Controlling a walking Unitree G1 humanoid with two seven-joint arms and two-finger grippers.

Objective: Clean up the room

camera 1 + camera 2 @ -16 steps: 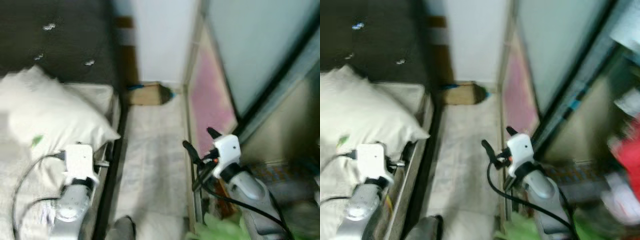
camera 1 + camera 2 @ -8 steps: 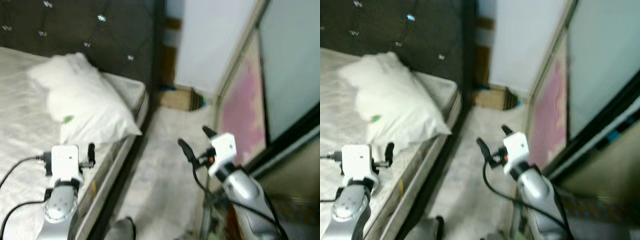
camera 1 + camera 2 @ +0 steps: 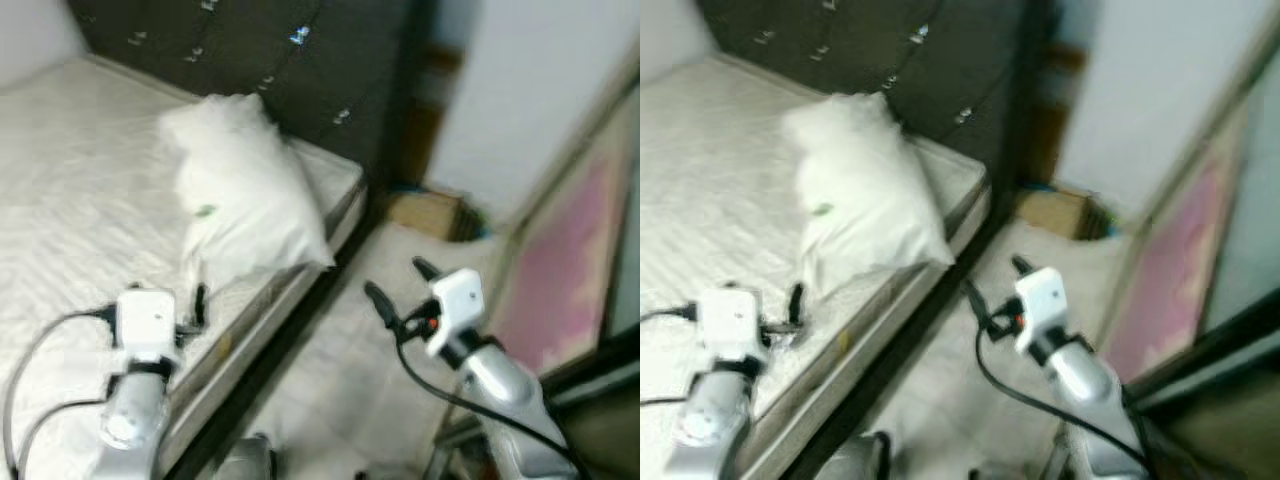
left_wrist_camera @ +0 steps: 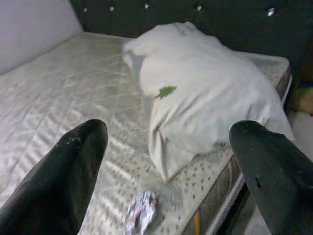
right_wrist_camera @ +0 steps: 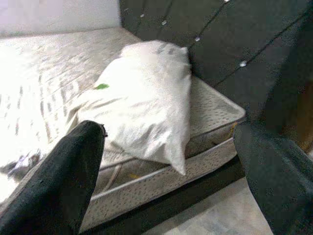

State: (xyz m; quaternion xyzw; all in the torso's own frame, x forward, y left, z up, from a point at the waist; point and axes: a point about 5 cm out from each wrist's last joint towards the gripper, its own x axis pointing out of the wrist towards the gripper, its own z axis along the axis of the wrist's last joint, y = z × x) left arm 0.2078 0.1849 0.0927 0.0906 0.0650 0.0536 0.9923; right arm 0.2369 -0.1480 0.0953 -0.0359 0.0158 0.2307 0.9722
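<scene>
Crumpled foil wrapper lies near the pillow; left gripper, released, could snag bedding.

Beyond the pillow, the head views smear into blur: the brown box on the floor by the dark headboard shows no detail. A crumpled scrap near the pillow's lower corner (foil, maybe paper) is too small to identify.
</scene>
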